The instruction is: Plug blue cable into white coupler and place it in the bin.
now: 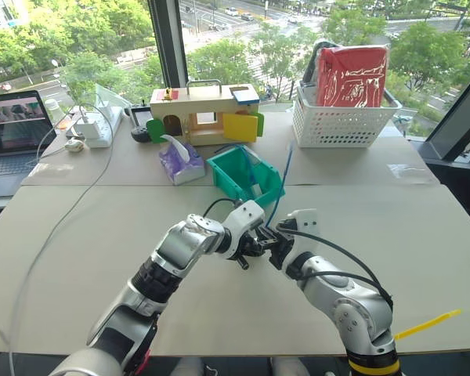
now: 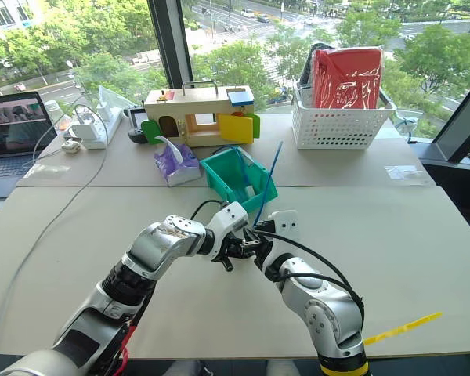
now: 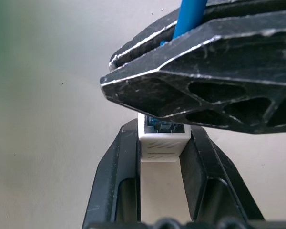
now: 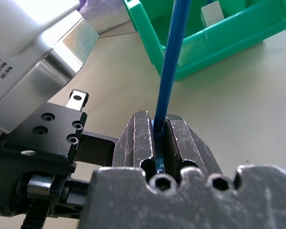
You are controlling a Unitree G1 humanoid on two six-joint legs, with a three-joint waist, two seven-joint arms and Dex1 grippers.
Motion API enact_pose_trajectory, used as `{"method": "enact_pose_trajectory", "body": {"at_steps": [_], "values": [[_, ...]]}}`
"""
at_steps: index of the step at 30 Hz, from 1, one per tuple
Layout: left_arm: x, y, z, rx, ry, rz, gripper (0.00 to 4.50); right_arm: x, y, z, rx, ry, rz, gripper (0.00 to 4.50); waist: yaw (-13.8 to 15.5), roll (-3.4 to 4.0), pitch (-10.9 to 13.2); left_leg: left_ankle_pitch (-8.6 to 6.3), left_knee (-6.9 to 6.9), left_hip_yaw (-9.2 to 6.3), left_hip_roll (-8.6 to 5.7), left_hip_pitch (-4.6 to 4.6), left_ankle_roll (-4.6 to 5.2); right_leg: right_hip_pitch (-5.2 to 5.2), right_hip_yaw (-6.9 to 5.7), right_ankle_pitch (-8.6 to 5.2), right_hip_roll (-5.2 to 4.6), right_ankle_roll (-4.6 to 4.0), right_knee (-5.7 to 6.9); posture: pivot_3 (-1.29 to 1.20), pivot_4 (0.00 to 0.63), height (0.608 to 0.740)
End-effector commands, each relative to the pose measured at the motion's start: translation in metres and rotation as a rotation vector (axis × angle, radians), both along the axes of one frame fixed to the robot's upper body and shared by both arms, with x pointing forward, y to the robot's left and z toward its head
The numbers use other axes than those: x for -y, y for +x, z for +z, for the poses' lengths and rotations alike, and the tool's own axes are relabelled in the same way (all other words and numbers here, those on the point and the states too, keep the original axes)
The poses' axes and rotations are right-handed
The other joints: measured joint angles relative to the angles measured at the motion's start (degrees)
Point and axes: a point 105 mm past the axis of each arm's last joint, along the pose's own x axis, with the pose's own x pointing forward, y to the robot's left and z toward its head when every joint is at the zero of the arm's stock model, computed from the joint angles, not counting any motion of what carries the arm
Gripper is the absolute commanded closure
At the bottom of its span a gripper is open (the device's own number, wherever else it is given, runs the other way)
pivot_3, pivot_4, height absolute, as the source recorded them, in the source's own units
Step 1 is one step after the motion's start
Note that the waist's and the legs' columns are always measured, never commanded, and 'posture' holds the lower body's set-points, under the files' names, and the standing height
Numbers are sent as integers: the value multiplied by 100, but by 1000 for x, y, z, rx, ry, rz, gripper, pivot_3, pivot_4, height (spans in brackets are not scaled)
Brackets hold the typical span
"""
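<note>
- Both arms meet over the middle of the grey table (image 1: 392,258), just in front of the bin (image 1: 236,175).
- Left gripper (image 3: 161,149): fingers (image 3: 115,167) closed to a narrow gap, clamping the white coupler (image 3: 162,145) from both sides. Socket opening faces away from the wrist.
- Right gripper (image 4: 156,125): fingers (image 4: 183,140) pinched nearly fully closed on the blue cable (image 4: 170,62), close to its end.
- Cable end sits at the coupler's socket mouth; blue shows in the opening in the left wrist view. Can't tell if it is fully seated.
- The two grippers are tip to tip, the right one crossing just above the coupler, touching or nearly so.
- Rest of the cable rises from the right gripper, fairly straight, leaning toward the bin, free end above the bin's right side (image 2: 276,150).
- Bin: teal-green, on the table beyond the grippers, cut-away front toward the robot. A small white item (image 4: 210,15) lies inside; can't tell what.
- Coupler and cable are both off the table, held in the air, outside the bin.
- Other stuff: purple tissue pack (image 1: 180,163) just left of the bin, wooden toy house (image 1: 204,113) behind it, white basket (image 1: 341,119) with a red bag (image 1: 351,74) at far right, laptop (image 1: 14,125) and power strip (image 1: 94,129) at far left.
- Yellow strip (image 1: 427,323) at the table's near right edge.
</note>
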Motion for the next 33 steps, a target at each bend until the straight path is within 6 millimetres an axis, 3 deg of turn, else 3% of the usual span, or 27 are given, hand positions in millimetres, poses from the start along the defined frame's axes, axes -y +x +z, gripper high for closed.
{"method": "enact_pose_trajectory", "body": {"at_steps": [1, 9, 11, 12, 14, 18, 19, 23, 25, 30, 33], "values": [[26, -13, 37, 106, -108, -115, 3839, -21, -22, -59, -266, -58, 120, 4500, 0, 1, -8, 0, 0, 0, 0, 0, 0, 0, 0, 0, 0, 0, 0, 0, 150, 740], [21, -10, 37, 116, -105, -97, 3839, -18, -24, -66, -287, -61, 120, 4500, -4, 0, -28, 0, -2, 0, 0, 1, 0, 0, 0, 0, 1, 1, -1, 0, 150, 740], [17, -14, 41, 92, -137, -119, 2838, -18, -22, -63, -280, -46, 116, 4500, -17, 0, -33, 0, -3, 0, 0, 2, 0, 0, 0, 0, 1, 1, -1, 0, 150, 740], [14, -16, 42, 87, -142, -128, 2715, -17, -22, -62, -277, -42, 114, 4500, -25, -1, -34, 0, -5, 0, 1, 2, 0, -1, 0, -1, 2, 1, -1, 0, 150, 740], [4, -11, 44, 106, -128, -109, 1864, -14, -19, -59, -267, -26, 106, 4500, -49, 1, -41, 0, -7, 0, 5, 6, 0, -1, 0, -1, 7, 0, -1, 0, 150, 740], [-18, -9, 50, 100, -143, -126, 535, -9, -14, -50, -238, 8, 85, 4500, -124, 1, -44, 0, -9, 0, 8, 12, 1, 1, 2, -1, 10, 0, 2, 0, 150, 740], [-29, -10, 53, 87, -159, -137, 375, -7, -12, -45, -225, 21, 73, 4500, -145, 1, -44, 0, -10, 0, 9, 12, 1, 1, 2, -1, 11, 0, 3, 0, 150, 740], [-99, -1, 62, 120, -134, -100, 375, 11, -5, -13, -148, 89, 25, 4500, -213, 2, -44, -1, -21, 0, 17, 26, 1, -7, 5, -11, 19, -17, 28, 0, 150, 740], [-122, -3, 67, 162, -117, -124, 375, 23, -1, 8, -93, 88, 29, 4500, -194, 4, -42, -1, -31, 0, 18, 32, 1, -11, 4, -21, 19, -27, 41, 0, 150, 740], [-129, -11, 70, 208, -185, -170, 375, 41, 11, 53, 12, 17, 117, 4500, -10, 6, -32, 0, -35, -2, 12, 3, -1, -21, 2, -22, 13, -28, 27, 0, 150, 740], [-127, -15, 64, 232, -219, -163, 375, 45, 31, 83, 83, -52, 172, 4500, -13, 6, -29, 0, -33, -2, 12, -1, 0, -22, 3, -22, 14, -27, 22, 0, 150, 740]]}}
